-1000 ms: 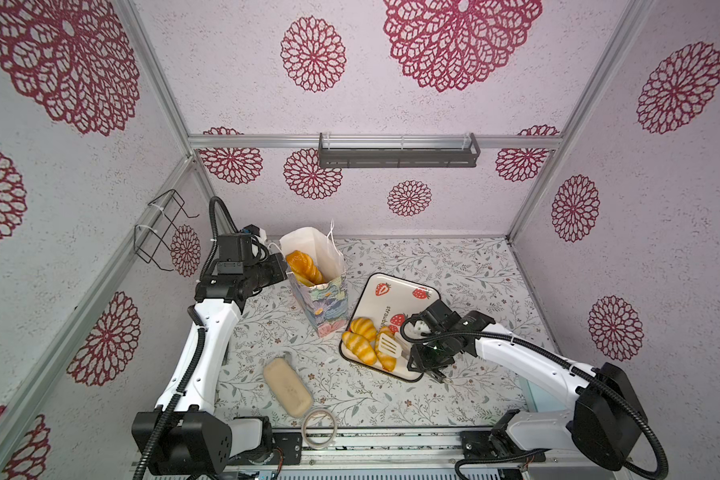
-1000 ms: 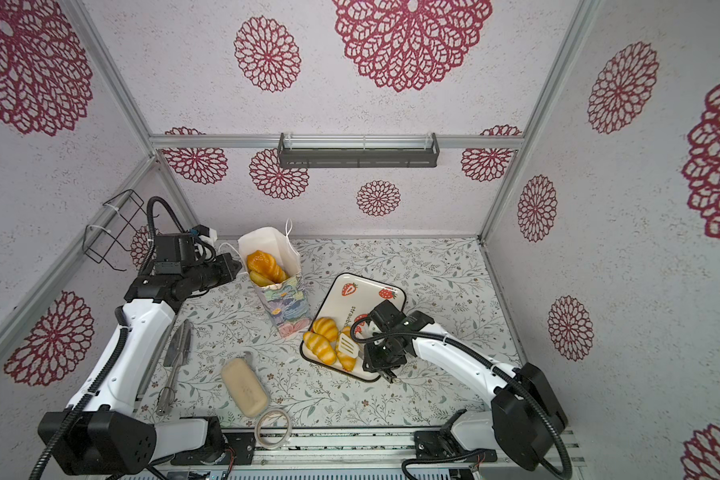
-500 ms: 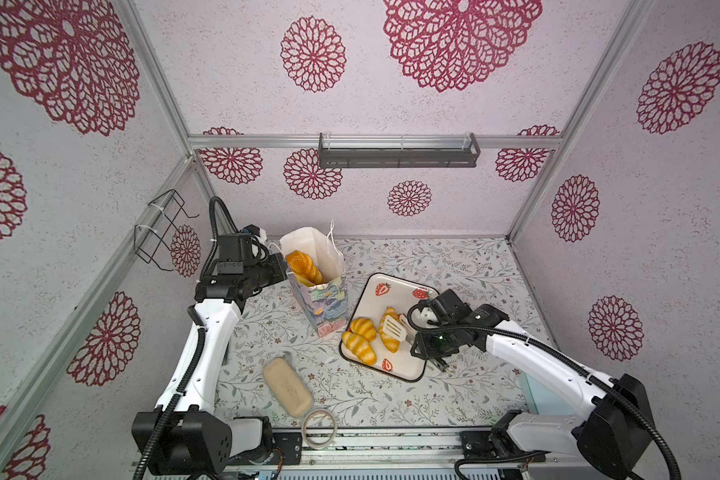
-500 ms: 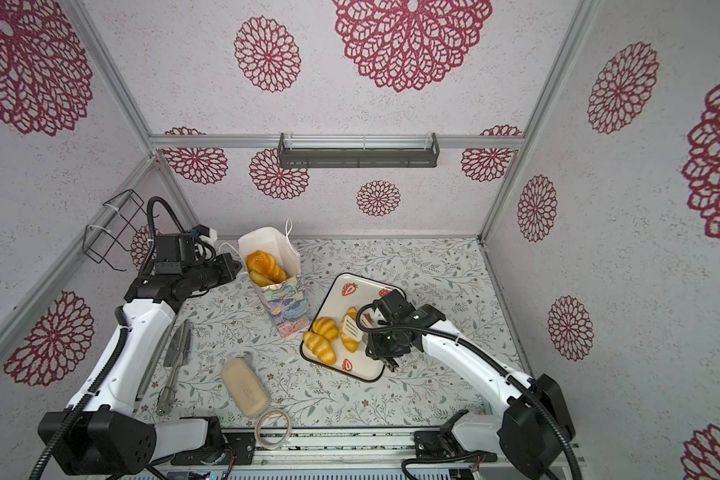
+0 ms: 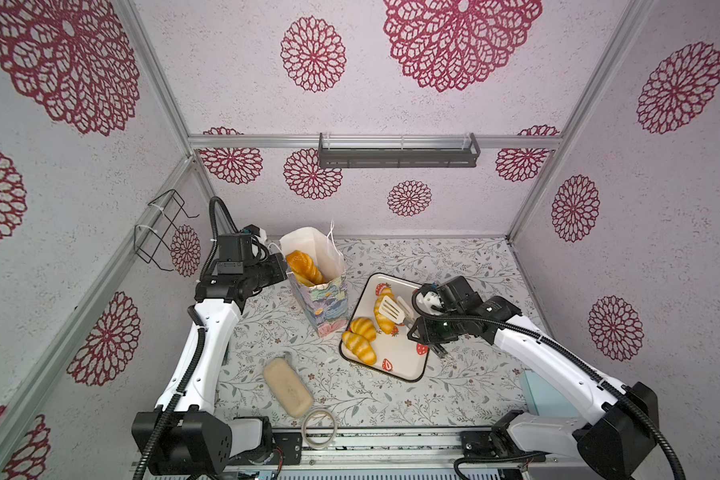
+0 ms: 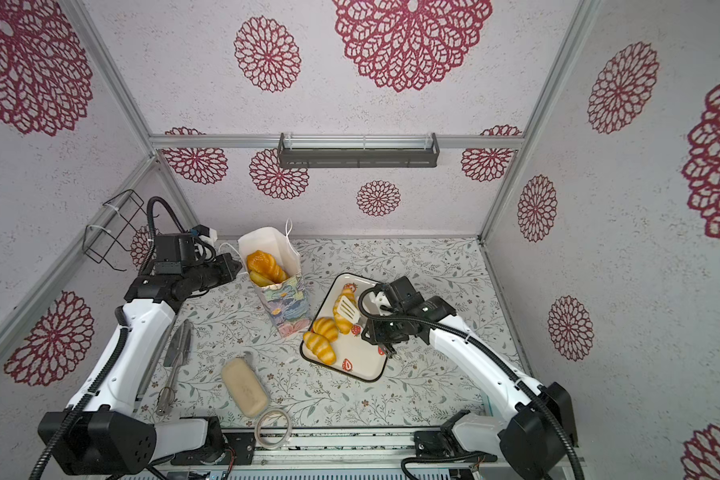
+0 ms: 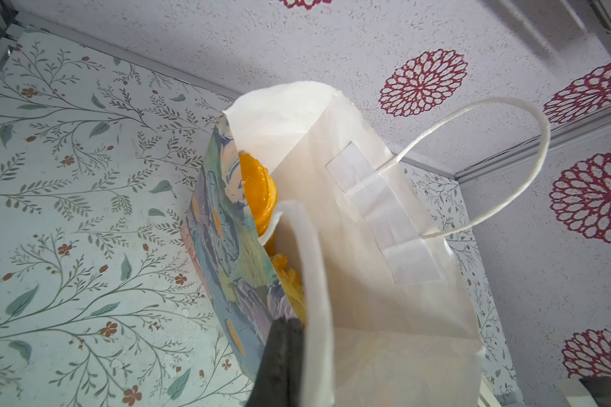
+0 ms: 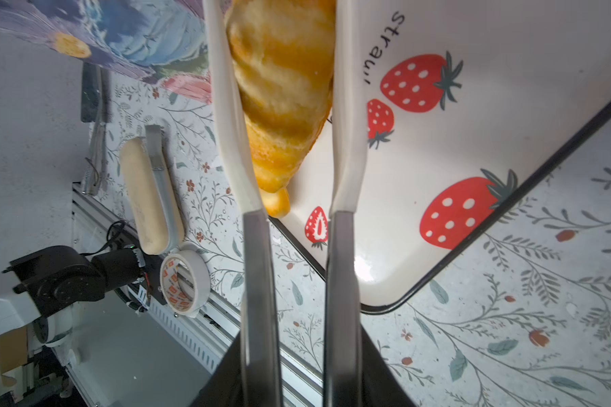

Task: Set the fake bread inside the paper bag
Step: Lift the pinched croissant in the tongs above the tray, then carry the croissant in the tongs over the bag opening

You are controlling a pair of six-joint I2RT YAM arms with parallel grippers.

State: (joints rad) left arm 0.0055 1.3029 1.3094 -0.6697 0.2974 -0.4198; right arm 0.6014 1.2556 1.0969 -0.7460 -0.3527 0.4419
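- Lying nearest the robot's base, a tape roll (image 5: 319,423) sits at the front edge of the counter (image 5: 454,386); a beige block (image 5: 287,387) lies just beside it, one end towards the roll
- metal utensils (image 6: 175,353) lie along the left arm, showing in a top view
- a tray (image 5: 406,360), white with printed strawberries and a dark rim, sits right of centre; on its left part a nearer croissant (image 5: 358,348) and a second croissant (image 5: 364,328) lie touching each other
- the right hand (image 5: 422,330) is clenched on the metal handles of the tongs (image 5: 393,309); the tongs' white ends squeeze a held croissant (image 8: 283,88) from both sides, over the tray; whether it clears the tray's surface I cannot tell
- the paper bag (image 5: 327,307) stands upright just left of the tray, its mouth open; a croissant (image 5: 304,266) stands inside against the white wall, with more orange pastry beneath it
- the left hand (image 5: 282,270) is clenched on the bag's left rim; the left wrist view shows its dark fingers (image 7: 279,359) pinching the paper edge
- a wire basket (image 5: 163,232) hangs on the left wall; a dark shelf (image 5: 398,156) hangs on the back wall
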